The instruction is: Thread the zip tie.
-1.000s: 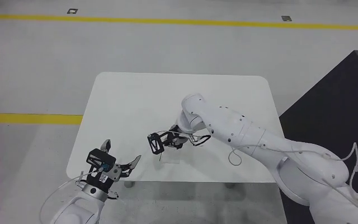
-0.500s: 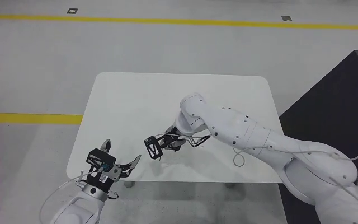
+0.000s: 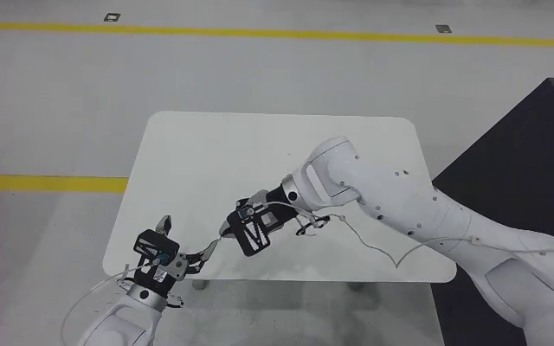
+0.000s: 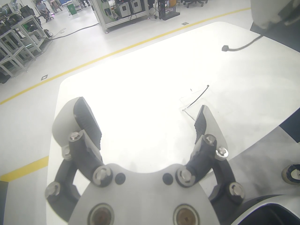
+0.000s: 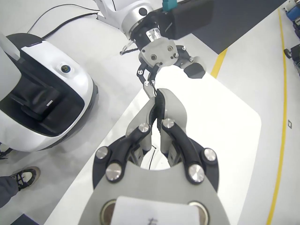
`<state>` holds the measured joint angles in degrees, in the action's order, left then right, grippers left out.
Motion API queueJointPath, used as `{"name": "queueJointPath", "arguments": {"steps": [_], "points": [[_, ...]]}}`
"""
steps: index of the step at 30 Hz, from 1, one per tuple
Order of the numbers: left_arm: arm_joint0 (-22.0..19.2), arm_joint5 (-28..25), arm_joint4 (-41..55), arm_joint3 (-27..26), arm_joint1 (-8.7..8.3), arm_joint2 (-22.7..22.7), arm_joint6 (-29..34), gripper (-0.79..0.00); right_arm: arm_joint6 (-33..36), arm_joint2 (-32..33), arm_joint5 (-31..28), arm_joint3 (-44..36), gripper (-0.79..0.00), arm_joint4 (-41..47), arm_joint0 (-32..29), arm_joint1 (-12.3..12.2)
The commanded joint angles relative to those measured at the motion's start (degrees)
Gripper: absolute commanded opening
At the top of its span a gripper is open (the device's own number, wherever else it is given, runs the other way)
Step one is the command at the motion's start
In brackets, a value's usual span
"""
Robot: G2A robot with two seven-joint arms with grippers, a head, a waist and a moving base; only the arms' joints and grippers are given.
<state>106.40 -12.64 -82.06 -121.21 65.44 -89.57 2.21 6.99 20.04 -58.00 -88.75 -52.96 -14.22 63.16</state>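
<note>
Grey floor (image 3: 78, 104), with a yellow line (image 3: 260, 33) across the far side and a second yellow stripe (image 3: 61, 183) off the table's left end. Dark mat (image 3: 511, 147) by the table's right end. White table (image 3: 216, 147) with rounded corners.

Right arm (image 3: 381, 190) lies across the near half of the table from the right side, wrist pointed at the near left corner. Left arm (image 3: 112, 324) sits below that corner, off the table edge.

Left gripper (image 4: 140, 108) hangs at the near left corner. Its fingers (image 4: 87, 118) are spread wide with nothing between them.

Right gripper (image 5: 156, 93) has its fingers clenched together, pinching the zip tie (image 5: 153, 89). A short thin black bit pokes out past the tips. A thin black line also shows below the pads, through the gap in the gripper frame. The right gripper tip is just beside one finger of the left gripper and aimed at it; cannot tell if they touch. In the top view both grippers are close together over the near left part of the table.

In the left wrist view a thin black strip (image 4: 198, 95) lies flat on the table just past one left finger, with a small head at its far end. It is not the same tie as the pinched one.

The pinched zip tie sticks out over the table from the right gripper, head at its free end, well apart from the strip.
</note>
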Motion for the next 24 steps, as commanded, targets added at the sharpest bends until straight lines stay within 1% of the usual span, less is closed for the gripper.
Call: {"name": "queueJointPath", "arguments": {"steps": [1,2,3,7,10,12,14,17,22,24], "points": [[0.00,0.00,0.00,0.00,0.00,0.00,0.02,0.000,-4.86,0.18,0.00,-0.11,-0.785,1.51,0.04,-1.58],[0.00,0.00,0.00,0.00,0.00,0.00,0.02,0.000,-5.87,0.24,0.00,0.61,-0.785,1.34,0.17,-2.36],[0.00,0.00,0.00,0.00,0.00,0.00,0.02,0.000,-5.29,0.06,0.00,1.25,-0.785,0.44,0.38,-2.85],[-0.48,-0.64,-0.19,0.18,-0.03,0.00,0.26,0.000,-5.29,0.06,0.00,1.25,-0.785,0.44,0.38,-2.85],[-2.12,0.07,2.38,0.82,-0.02,-2.02,0.92,0.000,-4.70,-0.09,0.35,1.02,-0.785,0.07,-0.03,-2.83],[-2.66,-0.29,3.42,1.05,-0.09,-3.46,2.04,0.000,-4.89,-0.28,0.00,-1.02,-0.785,1.68,-0.81,-2.63],[-2.70,-0.06,3.60,1.16,-0.08,-3.72,2.36,0.000,-9.69,0.80,0.00,-3.42,-0.785,4.72,-1.17,-2.70],[-2.70,-0.06,3.60,1.16,-0.08,-3.72,2.36,0.000,-20.20,2.84,0.00,-6.82,-0.785,6.61,-2.66,-3.70],[-2.70,-0.06,3.60,1.16,-0.08,-3.72,2.36,0.000,-37.08,6.99,0.00,-10.29,-0.785,4.79,-5.18,-6.90],[-2.70,-0.06,3.60,1.16,-0.08,-3.72,2.36,0.000,-44.78,8.93,0.00,-10.72,-0.785,5.73,-6.63,-8.35]]}}
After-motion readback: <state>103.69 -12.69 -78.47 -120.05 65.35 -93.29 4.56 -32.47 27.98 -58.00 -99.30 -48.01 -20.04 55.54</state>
